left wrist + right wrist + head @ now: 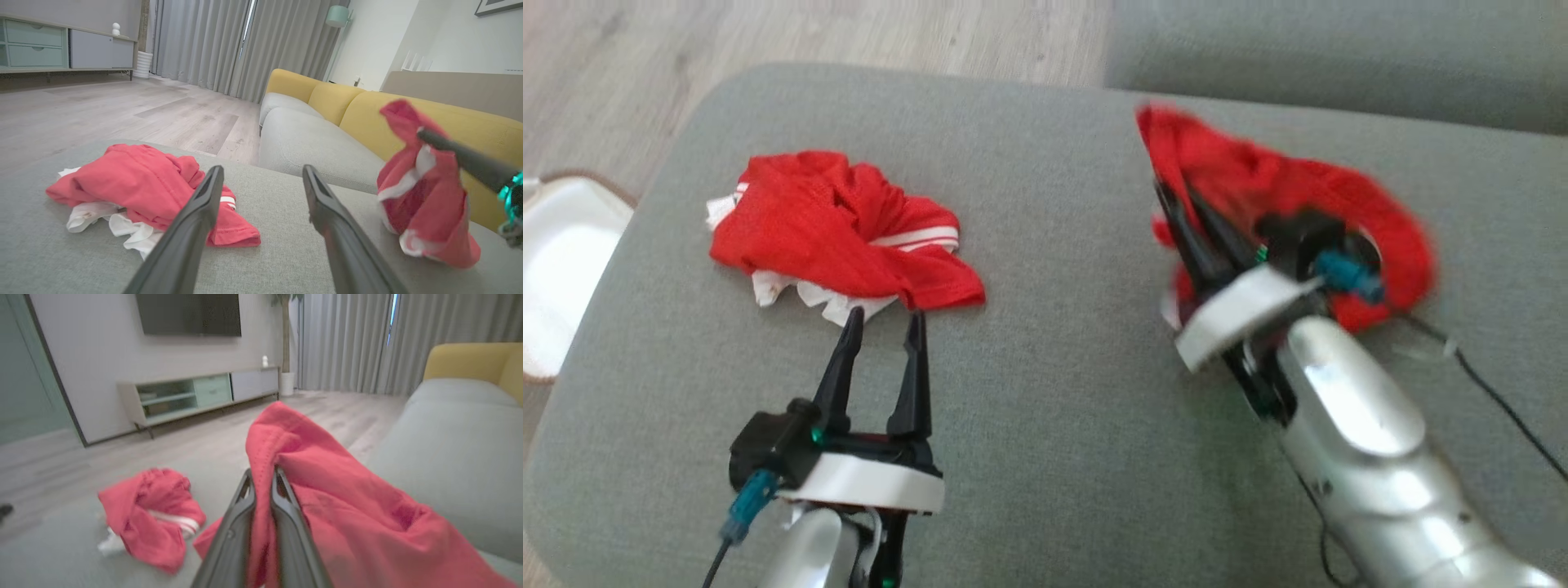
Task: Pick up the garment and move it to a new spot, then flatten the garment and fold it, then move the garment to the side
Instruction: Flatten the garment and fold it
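A: What's nearest?

B: The left gripper [885, 318], over the cushion's [1054, 392] near left part. Its fingers stand wide apart with nothing between them.

A: And just past it?

B: The other garment [833, 224], red with white trim, crumpled toward the cushion's left edge. The fingertips stop just short of its near hem.

A: The right side?

B: The right gripper [1176, 204] is clamped on the garment [1282, 184], also red. In the right wrist view its fingers [245, 506] pinch a fold near the top.

A: Where is that garment?

B: By the cushion's right side, toward the far edge, bunched and pulled upward. I can't tell whether its lower folds touch the cushion.

A: Beyond?

B: A sofa [310, 134] with yellow backs, wood floor [122, 110], then grey curtains [229, 41].
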Robot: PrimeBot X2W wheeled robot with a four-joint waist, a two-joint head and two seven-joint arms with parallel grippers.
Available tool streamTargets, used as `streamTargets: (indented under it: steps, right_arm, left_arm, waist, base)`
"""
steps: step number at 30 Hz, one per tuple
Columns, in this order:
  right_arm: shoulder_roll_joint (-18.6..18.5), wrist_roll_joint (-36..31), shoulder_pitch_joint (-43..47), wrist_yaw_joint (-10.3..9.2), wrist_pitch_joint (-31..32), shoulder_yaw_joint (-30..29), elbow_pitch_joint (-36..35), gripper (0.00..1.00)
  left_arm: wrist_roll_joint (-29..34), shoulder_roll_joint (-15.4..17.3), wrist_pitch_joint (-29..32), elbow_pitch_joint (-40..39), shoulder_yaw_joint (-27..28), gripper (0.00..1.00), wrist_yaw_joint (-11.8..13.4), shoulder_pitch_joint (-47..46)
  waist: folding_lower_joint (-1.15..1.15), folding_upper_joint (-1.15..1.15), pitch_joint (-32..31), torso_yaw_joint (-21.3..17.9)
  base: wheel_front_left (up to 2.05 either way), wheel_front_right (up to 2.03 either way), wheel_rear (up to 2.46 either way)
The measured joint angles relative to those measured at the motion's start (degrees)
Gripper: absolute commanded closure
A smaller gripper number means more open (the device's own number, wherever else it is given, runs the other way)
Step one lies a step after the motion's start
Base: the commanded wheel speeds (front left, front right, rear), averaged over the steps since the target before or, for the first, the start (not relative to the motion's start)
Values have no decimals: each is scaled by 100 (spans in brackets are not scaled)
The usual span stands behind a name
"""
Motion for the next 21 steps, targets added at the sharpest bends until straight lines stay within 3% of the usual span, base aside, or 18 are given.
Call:
streamTargets:
  steps: [5,9,16,17,18,21]
  right_arm:
    - [5,1094,-477,0,-199,52,-757,100]
    - [2,1532,-672,0,-267,-633,-975,100]
    - [-44,1406,166,0,225,-2336,54,100]
    - [-83,1218,393,-1,321,-2561,378,64]
    - [-93,980,626,-1,302,-2832,648,1]
    - [-154,344,971,-1,199,-3613,1360,0]
  left_arm:
    - [18,5,0,1,220,0,0,265]
    - [19,7,0,-23,365,0,0,485]
    - [19,8,0,-93,323,0,-5,498]
    - [19,8,0,-93,297,0,-7,495]
    - [19,8,0,-93,267,0,-7,494]
    - [36,8,0,-78,180,0,-49,433]
  waist:
    - [-1,0,-245,-117]
    - [-1,0,-345,-309]
    - [0,0,-290,-619]
    - [0,0,-257,-651]
    - [0,0,-216,-681]
    - [1,0,-119,-770]
  base:
    - [0,0,0]
    - [0,0,0]
    - [0,0,0]
    - [0,0,0]
    - [0,0,0]
    - [0,0,0]
